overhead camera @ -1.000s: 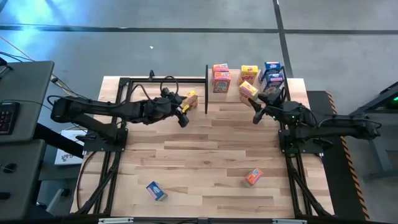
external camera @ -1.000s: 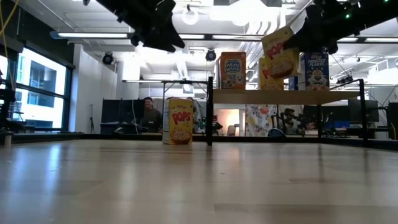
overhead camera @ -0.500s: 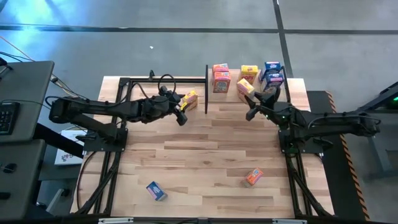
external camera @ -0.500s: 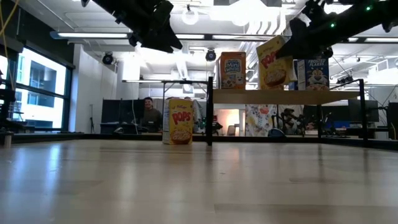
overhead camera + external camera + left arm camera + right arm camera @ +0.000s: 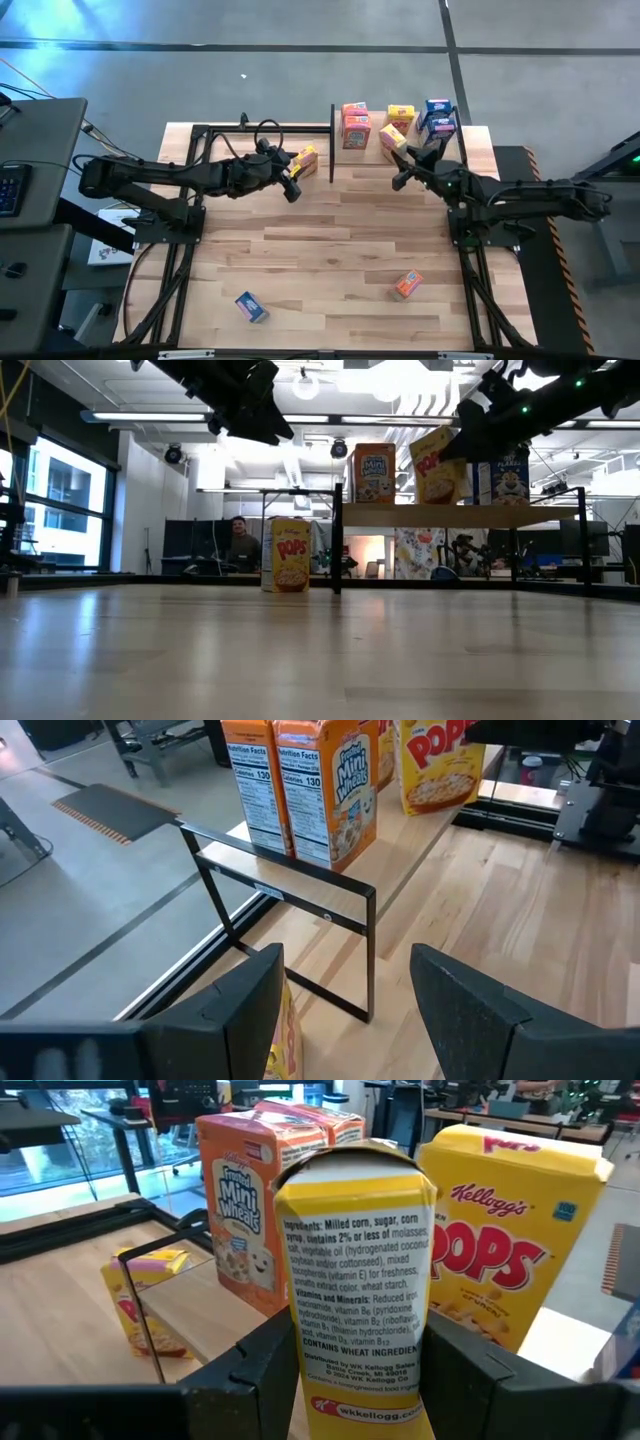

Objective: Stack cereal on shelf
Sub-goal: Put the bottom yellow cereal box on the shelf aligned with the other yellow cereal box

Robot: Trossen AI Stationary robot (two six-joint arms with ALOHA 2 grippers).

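Observation:
The shelf [image 5: 395, 135] stands at the table's far right and bears two orange boxes [image 5: 355, 125], a yellow box [image 5: 401, 117] and blue boxes [image 5: 438, 118]. My right gripper [image 5: 405, 158] is shut on another yellow cereal box [image 5: 392, 142] at the shelf's near edge, between the orange boxes and the yellow one. In the low view this box [image 5: 440, 465] is tilted, its bottom at the shelf board [image 5: 460, 515]. My left gripper [image 5: 290, 180] hangs open above and beside a yellow box [image 5: 306, 160] standing on its bottom on the table, left of the shelf. My right gripper pinches the yellow box by its two wide faces [image 5: 300, 1330] between its two fingers [image 5: 255, 1370], the narrow ingredients side facing the wrist. The fingers come from the table's near right. The box is tilted; I cannot tell whether its bottom touches the shelf board.
A blue box [image 5: 250, 307] and an orange box [image 5: 407, 284] lie on the table near its front edge. A black metal frame [image 5: 300, 895] edges the shelf's left end. A person [image 5: 238, 540] sits in the room beyond the table.
My right gripper has carried the yellow box toward the table's left and far edge and down, from above the shelf to the shelf board beside the other yellow box. The box is still tilted.

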